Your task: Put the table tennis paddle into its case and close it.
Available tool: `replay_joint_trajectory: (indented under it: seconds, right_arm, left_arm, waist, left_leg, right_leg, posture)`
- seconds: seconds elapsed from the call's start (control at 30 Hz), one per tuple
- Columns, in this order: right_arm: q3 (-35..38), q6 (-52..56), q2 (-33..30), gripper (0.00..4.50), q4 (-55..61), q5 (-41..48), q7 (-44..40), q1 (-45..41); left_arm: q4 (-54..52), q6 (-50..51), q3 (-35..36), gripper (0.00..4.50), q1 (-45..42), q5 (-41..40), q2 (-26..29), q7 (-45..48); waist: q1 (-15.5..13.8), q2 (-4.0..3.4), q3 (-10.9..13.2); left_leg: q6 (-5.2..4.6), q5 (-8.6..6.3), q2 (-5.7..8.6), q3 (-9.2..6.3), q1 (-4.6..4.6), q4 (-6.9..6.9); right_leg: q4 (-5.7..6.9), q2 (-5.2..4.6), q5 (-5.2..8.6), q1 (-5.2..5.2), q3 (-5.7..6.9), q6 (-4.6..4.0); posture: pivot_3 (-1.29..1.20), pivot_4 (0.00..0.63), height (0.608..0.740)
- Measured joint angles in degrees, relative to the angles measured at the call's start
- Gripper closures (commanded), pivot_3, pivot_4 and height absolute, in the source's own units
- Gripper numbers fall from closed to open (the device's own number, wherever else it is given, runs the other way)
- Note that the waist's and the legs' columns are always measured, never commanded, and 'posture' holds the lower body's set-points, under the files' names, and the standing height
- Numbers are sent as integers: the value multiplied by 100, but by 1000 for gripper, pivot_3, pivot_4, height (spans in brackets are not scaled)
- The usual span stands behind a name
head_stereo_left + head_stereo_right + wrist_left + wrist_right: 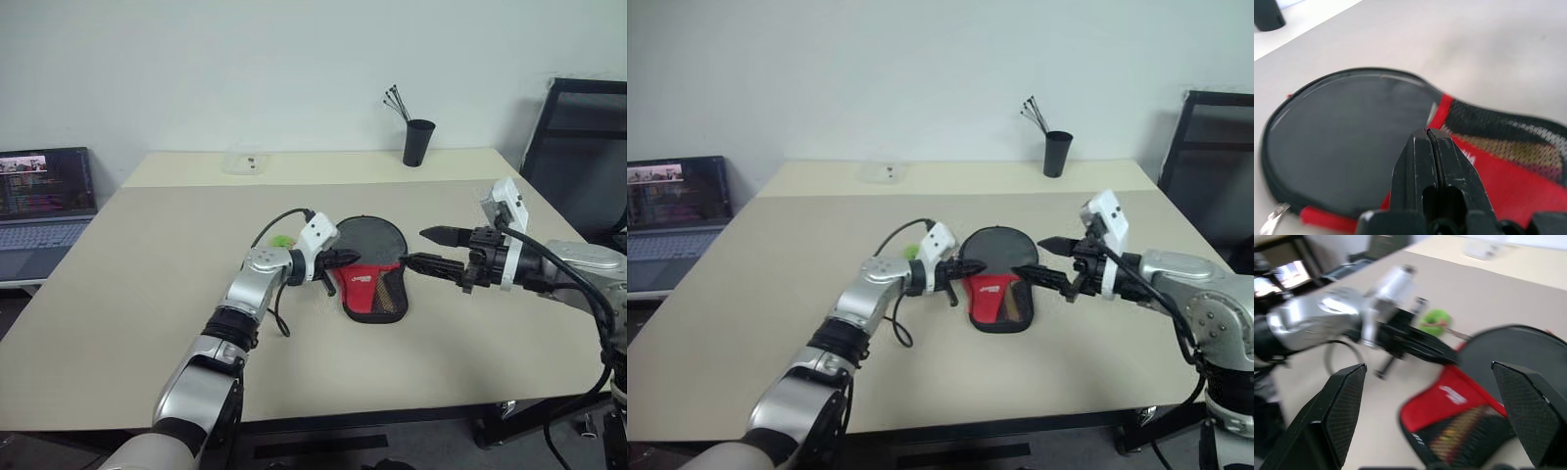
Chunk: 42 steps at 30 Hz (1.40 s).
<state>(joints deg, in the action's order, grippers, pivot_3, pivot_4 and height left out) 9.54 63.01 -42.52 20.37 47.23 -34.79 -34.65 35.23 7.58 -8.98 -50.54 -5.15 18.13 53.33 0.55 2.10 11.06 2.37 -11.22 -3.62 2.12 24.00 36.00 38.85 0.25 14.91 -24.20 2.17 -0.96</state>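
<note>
Case (372,274) lies flat near the middle of the beige surface (137,294), round black end pointing away from the robot and red lower panel toward it. That placement puts it between both arms, so either can work on it without a long reach.

The left end effector (338,259) sits at the case's left edge, about where black top meets red panel, with its two black fingers pressed fully together; whether anything thin is pinched between them I cannot tell. The left wrist view looks along those fingers across the case. Just behind this end effector rests the small green fuzzy zip pull (281,241) on the surface, which suggests the arm is there to deal with the zip. The right end effector (421,249) hovers on the case's right side with its fingers spread wide and nothing between them, probably ready to steady the pouch.

Up close, the case shows a smooth dark round face edged with black piping, a red panel with a white logo, and a mesh pocket with something light and wood-coloured behind it, likely the paddle's handle. The paddle itself is not separately visible, so it is probably inside already.
</note>
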Motion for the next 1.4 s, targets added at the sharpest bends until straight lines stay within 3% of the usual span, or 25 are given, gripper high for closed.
replay_joint_trajectory:
  seconds: [0.27, 0.57, 0.73, 1.1, 1.2, 1.4]
  right_arm:
    - [-634, -653, 774, 0, -1257, -1079, 398, 54]
    - [-1065, -1505, 1577, 0, -3105, -1965, 399, -646]
    - [-1152, -1790, 1762, 0, -4268, -2521, 444, -824]
    - [-1343, -2106, 2110, 0, -5095, -3155, 212, -1347]
    - [-1428, -2116, 2134, 590, -5130, -3305, 131, -1383]
    - [-1589, -2051, 2245, 2612, -4994, -3502, -41, -1359]
  left_arm:
    - [-1499, 352, 537, 4448, 1351, -447, 1015, 357]
    - [-3508, 1534, 1046, 4448, 2025, -1149, 1663, 268]
    - [-3866, 1876, 1294, 4448, 2237, -1299, 1952, 182]
    - [-3988, 2070, 1333, 4448, 2277, -1418, 2017, 8]
    - [-3990, 2070, 1333, 4500, 2276, -1424, 2051, -6]
    - [-4038, 2068, 1342, 4500, 2331, -1427, 2148, -20]
  waist:
    - [92, -1, 1]
    - [122, -2, 1]
    - [113, -3, 2]
    - [130, -3, 1]
    - [133, -3, 1]
    - [134, -2, 0]
  left_leg:
    - [1, 1, -5, 1, -3, -1]
    - [1, 1, -1, 6, -9, -1]
    - [2, 1, -3, 6, -8, -4]
    - [1, 1, -5, 9, -13, -2]
    - [2, 1, -8, 7, -15, -3]
    - [1, 1, -10, 9, -18, -3]
  right_leg:
    - [8, -2, 0, -1, -1, -1]
    - [11, -13, 0, 2, -4, -1]
    - [10, -11, 0, 0, -3, -2]
    - [14, -12, 0, 2, -7, -2]
    - [15, -13, 0, 2, -7, -2]
    - [15, -13, 0, 3, -9, -2]
  posture:
    - [0, 150, 740]
    - [0, 150, 740]
    - [0, 150, 740]
    - [0, 150, 740]
    - [0, 150, 740]
    - [0, 150, 740]
